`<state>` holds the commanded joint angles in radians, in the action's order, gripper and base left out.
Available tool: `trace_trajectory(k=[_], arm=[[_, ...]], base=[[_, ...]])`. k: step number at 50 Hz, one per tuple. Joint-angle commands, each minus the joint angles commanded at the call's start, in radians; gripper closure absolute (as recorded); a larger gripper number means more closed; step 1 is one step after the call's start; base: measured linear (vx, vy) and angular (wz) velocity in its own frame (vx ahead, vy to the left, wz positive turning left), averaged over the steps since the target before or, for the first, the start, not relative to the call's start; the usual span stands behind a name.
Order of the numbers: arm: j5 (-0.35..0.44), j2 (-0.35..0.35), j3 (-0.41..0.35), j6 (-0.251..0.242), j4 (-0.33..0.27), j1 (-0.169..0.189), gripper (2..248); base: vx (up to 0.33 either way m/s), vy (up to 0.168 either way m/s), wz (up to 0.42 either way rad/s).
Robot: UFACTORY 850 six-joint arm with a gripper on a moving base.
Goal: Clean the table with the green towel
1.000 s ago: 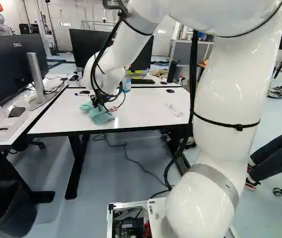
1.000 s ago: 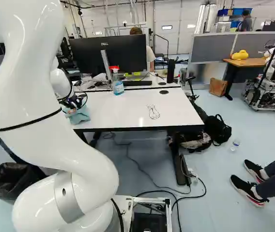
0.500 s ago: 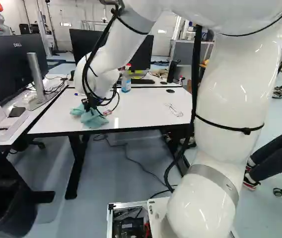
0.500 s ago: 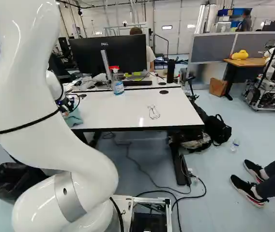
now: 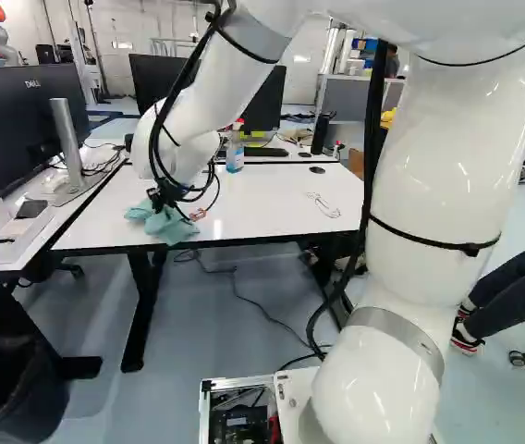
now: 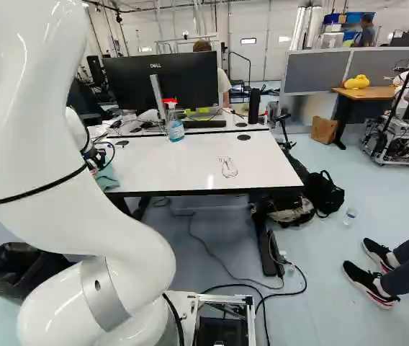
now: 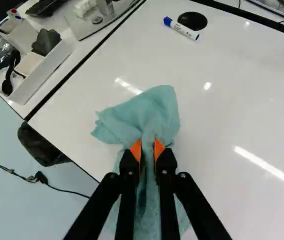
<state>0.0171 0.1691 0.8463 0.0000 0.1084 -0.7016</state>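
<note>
At the left end of the white table (image 5: 272,199) in the left base view, my gripper (image 5: 163,202) is down at the green towel (image 5: 172,226). In the wrist view both orange pads of the gripper (image 7: 148,150) pinch a bunched fold of the towel (image 7: 149,112), one from each side. The cloth lies on the tabletop, spreading ahead of the fingers and back beneath them. In the right base view the gripper's dark fingers show beside the arm, and a patch of the towel (image 6: 107,178) shows below them.
A marker (image 7: 181,29) lies by a black round cap on the table. Beyond stand a spray bottle (image 6: 174,124) and a monitor (image 6: 163,79). A drawn outline (image 6: 228,167) marks the tabletop. To the left are another desk with a tray (image 7: 42,67) and a bin (image 5: 13,388). Another robot (image 6: 406,122) stands far right.
My arm has swung to the left in both base views, and the gripper has drawn the towel leftward along the tabletop. The base has stayed where it was.
</note>
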Motion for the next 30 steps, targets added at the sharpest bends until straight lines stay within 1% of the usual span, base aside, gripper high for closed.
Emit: trace_trajectory(k=[10, 30], arm=[[0.0, -0.018, -0.007, 0.0, 0.0, 0.008, 200], [0.0, -0.09, -0.036, 0.0, 0.0, 0.076, 200]], base=[[0.0, 0.0, 0.0], [0.0, 0.0, 0.0]])
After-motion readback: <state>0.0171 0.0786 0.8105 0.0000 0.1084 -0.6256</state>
